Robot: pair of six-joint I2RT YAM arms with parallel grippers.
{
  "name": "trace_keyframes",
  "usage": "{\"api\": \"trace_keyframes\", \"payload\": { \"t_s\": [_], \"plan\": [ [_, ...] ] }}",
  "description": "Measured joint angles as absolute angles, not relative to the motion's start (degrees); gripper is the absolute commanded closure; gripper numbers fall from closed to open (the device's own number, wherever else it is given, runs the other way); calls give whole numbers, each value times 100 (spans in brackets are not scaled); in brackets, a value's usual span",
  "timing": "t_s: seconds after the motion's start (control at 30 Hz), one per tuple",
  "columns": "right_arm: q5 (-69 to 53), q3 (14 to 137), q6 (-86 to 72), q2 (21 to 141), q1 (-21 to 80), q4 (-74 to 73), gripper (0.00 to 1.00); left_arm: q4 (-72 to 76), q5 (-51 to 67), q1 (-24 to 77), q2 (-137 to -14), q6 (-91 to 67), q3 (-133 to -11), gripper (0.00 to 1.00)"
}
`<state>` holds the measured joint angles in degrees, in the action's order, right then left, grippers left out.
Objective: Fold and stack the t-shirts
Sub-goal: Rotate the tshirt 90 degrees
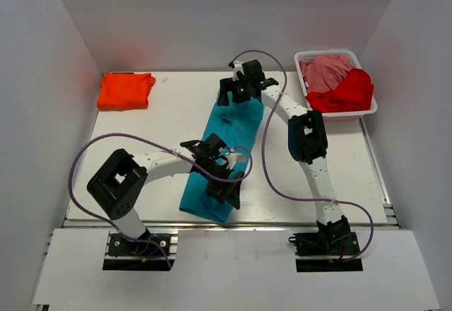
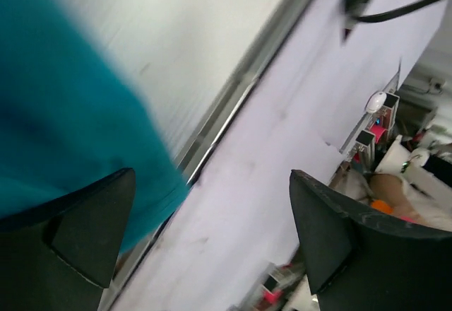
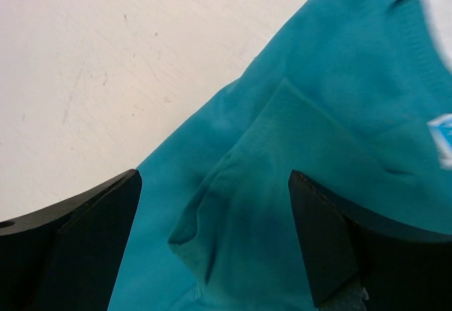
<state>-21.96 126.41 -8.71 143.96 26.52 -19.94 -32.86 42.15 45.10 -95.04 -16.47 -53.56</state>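
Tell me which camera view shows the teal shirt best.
Top external view: it alone shows the teal shirt end to end, as a long strip. The right wrist view shows only a wrinkled patch of it; the left wrist view, a blurred edge.

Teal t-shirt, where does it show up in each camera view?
Top external: the teal t-shirt lies as a long strip mid-table.
Left wrist: it fills the left side.
Right wrist: it covers centre and right.
Shared landmark: the white table beside it.
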Motion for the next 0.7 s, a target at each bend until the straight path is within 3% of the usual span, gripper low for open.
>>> {"api": "trace_keyframes", "payload": {
  "t_s": [0.37,0.7],
  "plan": [
    [-1490,12116,-652,12912,2716,-2320,10,-3089,3881,4707,-8648,-1466,-5749,0],
    [-1160,11413,-591,12785,2810,-2705,10,-3498,2915,4707,-8337,-1894,-5221,0]
  ]
}}
